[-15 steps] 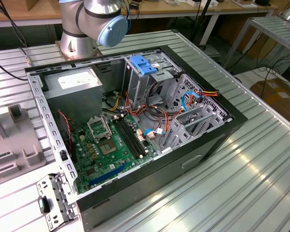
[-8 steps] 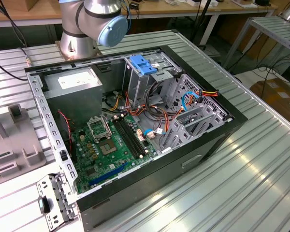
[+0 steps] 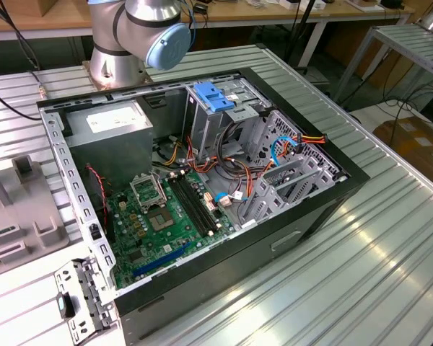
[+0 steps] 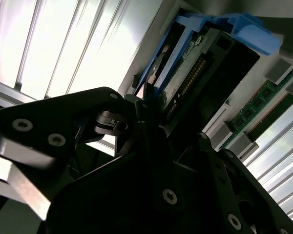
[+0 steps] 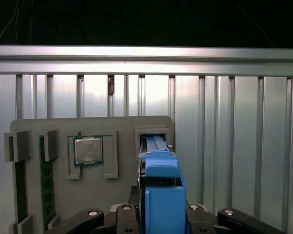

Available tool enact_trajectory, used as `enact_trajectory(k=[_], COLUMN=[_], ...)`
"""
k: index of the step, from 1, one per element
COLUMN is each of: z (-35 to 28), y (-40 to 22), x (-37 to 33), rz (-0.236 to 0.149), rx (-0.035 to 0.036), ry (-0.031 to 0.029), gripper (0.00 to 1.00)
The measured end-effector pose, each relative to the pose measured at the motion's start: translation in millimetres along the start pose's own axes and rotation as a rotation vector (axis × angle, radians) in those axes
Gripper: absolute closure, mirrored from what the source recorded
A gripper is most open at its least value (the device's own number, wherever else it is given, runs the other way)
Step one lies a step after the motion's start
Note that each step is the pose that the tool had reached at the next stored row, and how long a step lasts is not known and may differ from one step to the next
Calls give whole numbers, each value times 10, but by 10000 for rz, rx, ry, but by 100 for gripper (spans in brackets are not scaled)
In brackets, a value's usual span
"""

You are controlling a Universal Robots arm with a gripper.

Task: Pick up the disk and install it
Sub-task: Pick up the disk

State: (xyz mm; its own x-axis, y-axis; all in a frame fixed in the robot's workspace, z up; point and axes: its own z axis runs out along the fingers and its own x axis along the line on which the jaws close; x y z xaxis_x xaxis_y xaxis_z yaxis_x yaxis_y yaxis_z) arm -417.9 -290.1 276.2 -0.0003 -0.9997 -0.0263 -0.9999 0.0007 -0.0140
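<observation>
Dark gripper [image 4: 145,111] linkage is crowding the front of both wrist views, and it is straddling the disk [image 5: 161,185]. Whether it is already pinching the disk or merely standing close around it, I cannot tell.

Going by size, the slatted metal table [image 3: 375,274] is carrying everything. The open computer case [image 3: 296,238] is lying on its side across the table's middle, with its metal drive cage [image 3: 281,176] at the end toward the exterior view's right. The grey holder [image 5: 122,187] is sitting by the table's edge at the exterior view's left, just beside the case. The disk is standing on edge in a slot of that holder, with blue rails running along its sides. A memory stick [image 5: 48,190] and a processor chip [image 5: 88,150] are occupying other pockets of the holder, apart from the disk.

The step in hand, as I judge it, is the pick out of the slot. A good pick is asking for a centred, square hold on the disk's sides, keeping clear of the contacts on its board face, and a pull running straight along the slot. Any tilt is risking the blue rails binding on the slot walls, or the holder dragging along the table.
</observation>
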Motion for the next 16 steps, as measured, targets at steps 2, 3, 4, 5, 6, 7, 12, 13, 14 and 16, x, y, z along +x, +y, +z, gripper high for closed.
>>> enact_trajectory(k=[2, 3, 4, 5, 6, 7, 12, 13, 14, 16], z=[-13, -22, -28, -36, -42, -52, -87, -95, -101, -115], y=[1, 0, 0, 0, 0, 0, -1, -1, -1, -1], x=[0, -1, -1, -1, -1, -2, -2, -2, -3, -3], rz=[0, 0, 0, 1, 1, 2, 1, 1, 1, 1], rx=[-1, -1, -3, -3, -2, -4, -3, -3, -4, -3], ry=[0, 0, -1, -2, -4, -5, -25, -31, -34, -38], gripper=[64, 64, 64, 64, 64, 64, 64, 64, 64, 64])
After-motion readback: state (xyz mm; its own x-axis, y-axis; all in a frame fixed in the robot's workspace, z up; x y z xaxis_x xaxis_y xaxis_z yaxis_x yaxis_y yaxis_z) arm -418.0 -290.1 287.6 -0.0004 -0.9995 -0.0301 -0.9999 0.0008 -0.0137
